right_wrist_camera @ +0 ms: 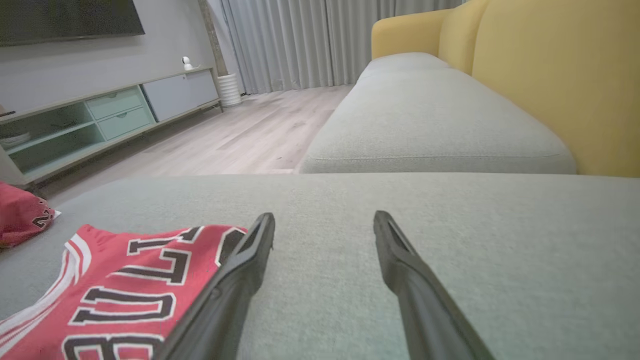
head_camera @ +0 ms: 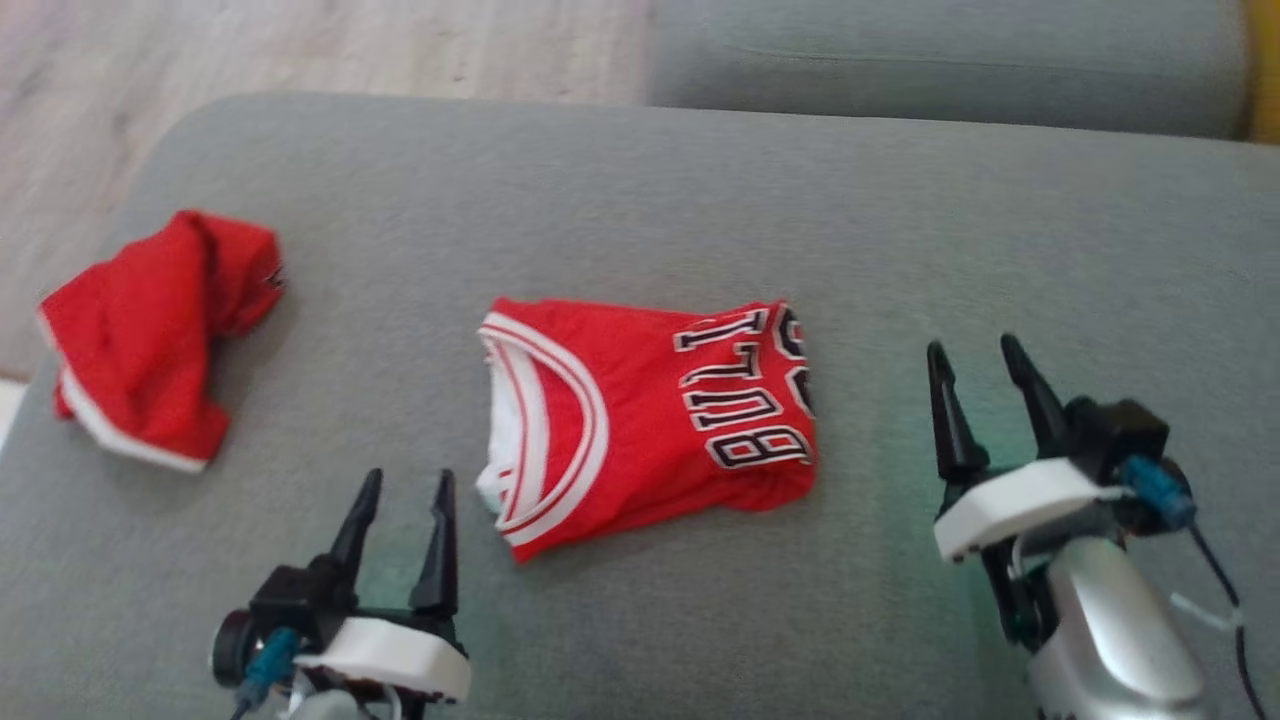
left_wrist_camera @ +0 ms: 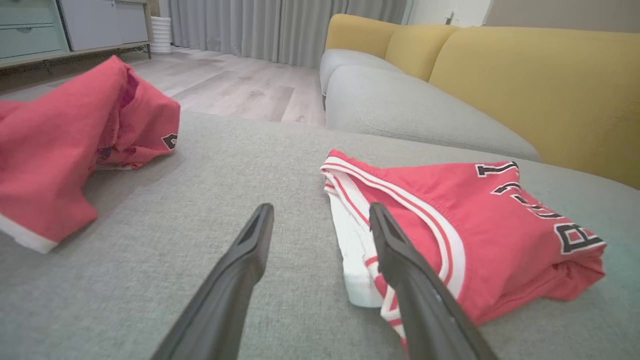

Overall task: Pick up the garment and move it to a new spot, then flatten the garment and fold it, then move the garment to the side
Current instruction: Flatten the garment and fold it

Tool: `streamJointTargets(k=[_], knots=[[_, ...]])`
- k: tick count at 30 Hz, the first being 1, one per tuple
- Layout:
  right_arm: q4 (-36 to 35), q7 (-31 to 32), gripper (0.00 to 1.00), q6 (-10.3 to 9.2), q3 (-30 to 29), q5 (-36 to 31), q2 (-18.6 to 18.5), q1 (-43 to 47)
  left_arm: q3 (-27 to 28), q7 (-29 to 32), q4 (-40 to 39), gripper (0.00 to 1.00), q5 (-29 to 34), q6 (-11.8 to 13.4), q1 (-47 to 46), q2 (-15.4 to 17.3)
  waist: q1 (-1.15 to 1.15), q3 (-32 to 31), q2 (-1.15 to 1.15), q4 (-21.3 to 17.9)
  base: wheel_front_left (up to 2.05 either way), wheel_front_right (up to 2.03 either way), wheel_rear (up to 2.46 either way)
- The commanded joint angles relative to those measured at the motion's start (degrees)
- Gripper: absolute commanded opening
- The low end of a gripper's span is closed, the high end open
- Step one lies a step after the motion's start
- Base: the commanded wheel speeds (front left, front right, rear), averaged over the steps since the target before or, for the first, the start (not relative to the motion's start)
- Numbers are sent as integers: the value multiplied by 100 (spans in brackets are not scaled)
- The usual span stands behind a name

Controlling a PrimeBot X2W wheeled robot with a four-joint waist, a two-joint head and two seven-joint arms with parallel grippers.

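The garment (head_camera: 640, 420), a red jersey with red-and-white striped trim and black-and-white lettering, lies folded in a compact rectangle on the grey cushion (head_camera: 700, 180). My left gripper (head_camera: 410, 478) hovers open just left of the garment's collar end, fingers pointing away from me. In the left wrist view the left gripper (left_wrist_camera: 320, 207) stands open, its right finger (left_wrist_camera: 400, 260) over the garment (left_wrist_camera: 450, 225) at its striped edge. My right gripper (head_camera: 972, 345) is open to the right of the garment, apart from it. The right gripper (right_wrist_camera: 324, 215) holds nothing; the garment (right_wrist_camera: 125, 295) lies at the lower left.
A second red cloth (head_camera: 150, 330) with white trim lies crumpled at the cushion's left edge, also seen in the wrist views (left_wrist_camera: 55, 145) (right_wrist_camera: 20, 215). Wooden floor (head_camera: 300, 40) lies beyond. Yellow backrests (right_wrist_camera: 550, 75) rise on the right, and a low cabinet (right_wrist_camera: 100, 115) stands along the wall.
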Motion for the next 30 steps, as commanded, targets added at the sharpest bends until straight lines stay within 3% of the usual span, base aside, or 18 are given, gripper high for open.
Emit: streamJointTargets(k=[1, 12, 22, 30], knots=[[-240, -63, 100, -5, 110, -90, 88, 17, 279, -55, -222, 100, 62, 44, -101, 14, 0, -85, 0, -269, 0, 0, 0], [-205, -63, 100, -5, 254, 69, 88, 829, 419, -55, -473, 100, 197, 187, 545, 14, 0, -363, 0, -695, 0, 0, 0], [-252, -63, 100, -5, 302, 95, 88, 879, 332, -55, -574, 100, 123, 286, 619, 14, 0, -367, 0, -789, 0, 0, 0], [213, -63, 100, -5, 1673, -220, 88, 534, 151, -55, -520, 100, 120, 206, 524, 14, 0, -194, 0, -492, 0, 0, 0]])
